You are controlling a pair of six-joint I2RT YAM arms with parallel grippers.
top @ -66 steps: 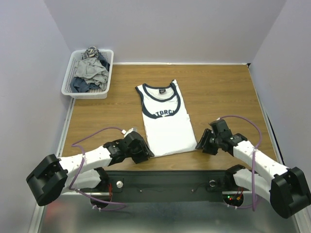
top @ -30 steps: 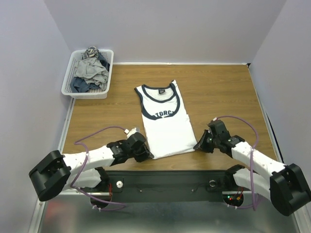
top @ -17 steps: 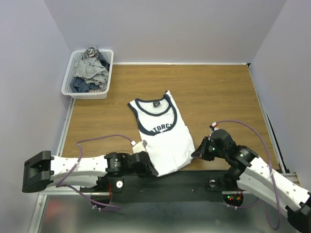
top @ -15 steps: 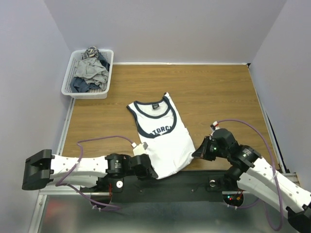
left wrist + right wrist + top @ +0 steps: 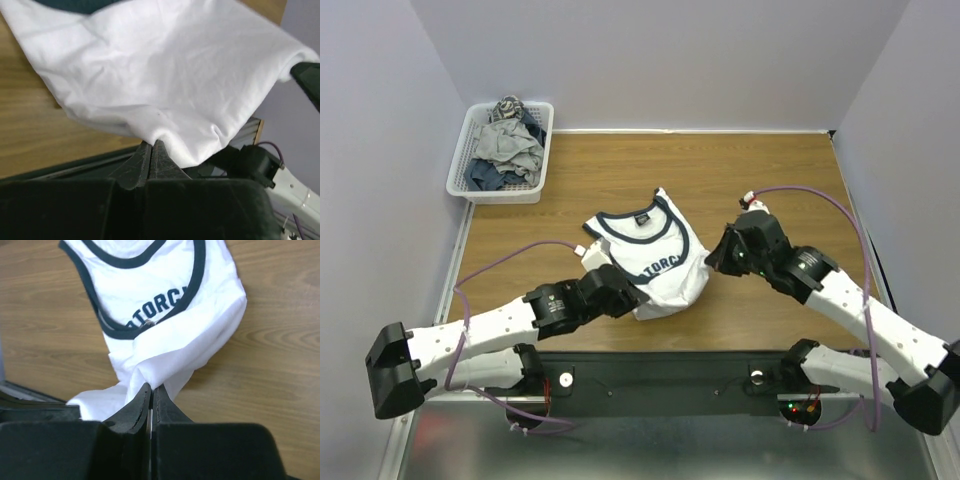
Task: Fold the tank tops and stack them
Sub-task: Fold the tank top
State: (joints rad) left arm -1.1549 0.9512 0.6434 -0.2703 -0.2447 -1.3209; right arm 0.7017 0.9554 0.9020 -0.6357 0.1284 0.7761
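One white tank top [image 5: 655, 262] with navy trim and a navy chest print lies bunched on the wooden table [image 5: 760, 180], its hem lifted and carried up over the chest. My left gripper [image 5: 628, 292] is shut on the hem's left corner; in the left wrist view [image 5: 151, 144] white cloth [image 5: 170, 85] drapes from the pinched jaws. My right gripper [image 5: 712, 262] is shut on the hem's right corner; the right wrist view [image 5: 151, 386] shows the fabric [image 5: 165, 315] running from the jaws toward the neckline.
A white mesh basket [image 5: 465, 170] with several crumpled garments [image 5: 505, 150] stands at the back left of the table. The black base rail [image 5: 660, 375] runs along the near edge. Walls close in on three sides.
Both grippers dragged the tank top toward the near edge, then lifted its hem and carried it up and away over the chest. The shirt went from flat to bunched and half folded.
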